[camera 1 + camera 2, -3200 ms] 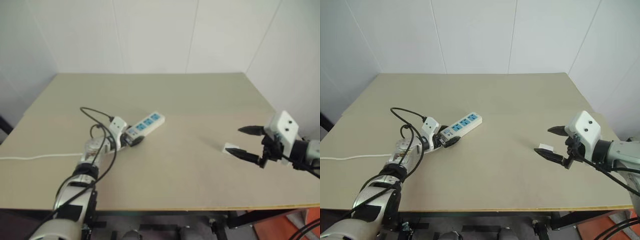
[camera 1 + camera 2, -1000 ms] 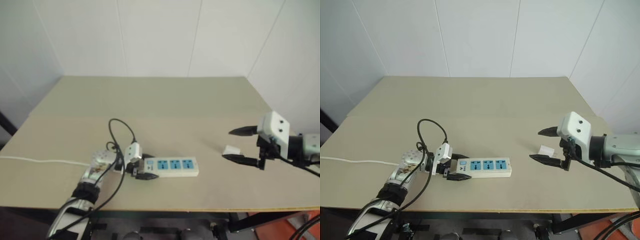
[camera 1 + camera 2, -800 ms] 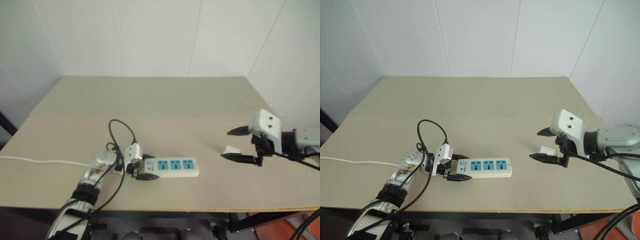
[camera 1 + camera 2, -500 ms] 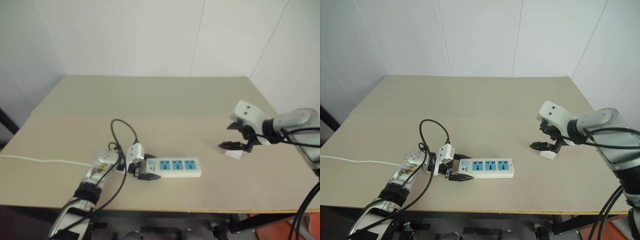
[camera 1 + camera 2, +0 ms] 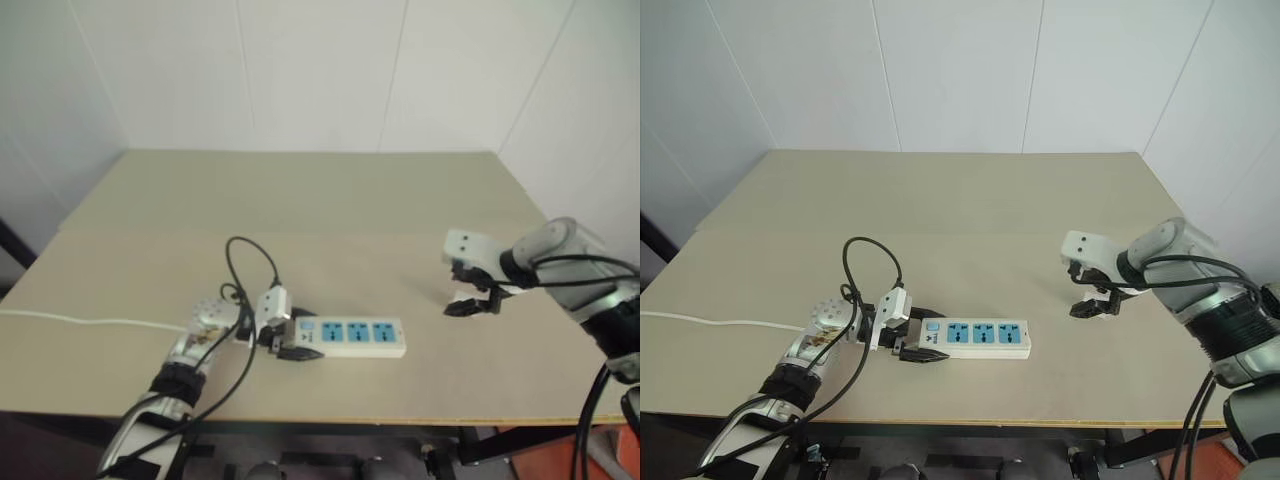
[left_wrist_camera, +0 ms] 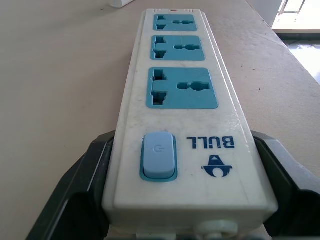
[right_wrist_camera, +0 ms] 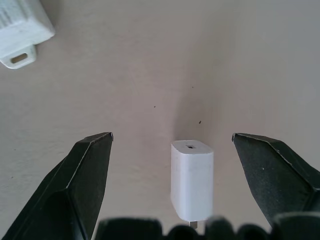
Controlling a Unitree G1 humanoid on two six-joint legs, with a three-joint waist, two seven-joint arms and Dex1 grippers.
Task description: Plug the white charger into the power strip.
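Charger point(image 7: 192, 179) lies flat on the table point(image 5: 970, 200), between the wide-spread fingers of the right gripper point(image 7: 192, 172), touching neither finger point(image 7: 85, 175). From the head camera, that gripper point(image 5: 1092, 297) sits at about 3 o'clock of the strip point(image 5: 973, 338), well apart from it and pointing steeply down at the table. Strip lies near the table's front edge, its three blue sockets facing up. The left gripper point(image 5: 920, 345) is clamped on the strip's switch end point(image 6: 159, 156), one finger on each long side. A white cord point(image 5: 700, 322) trails off toward 9 o'clock.
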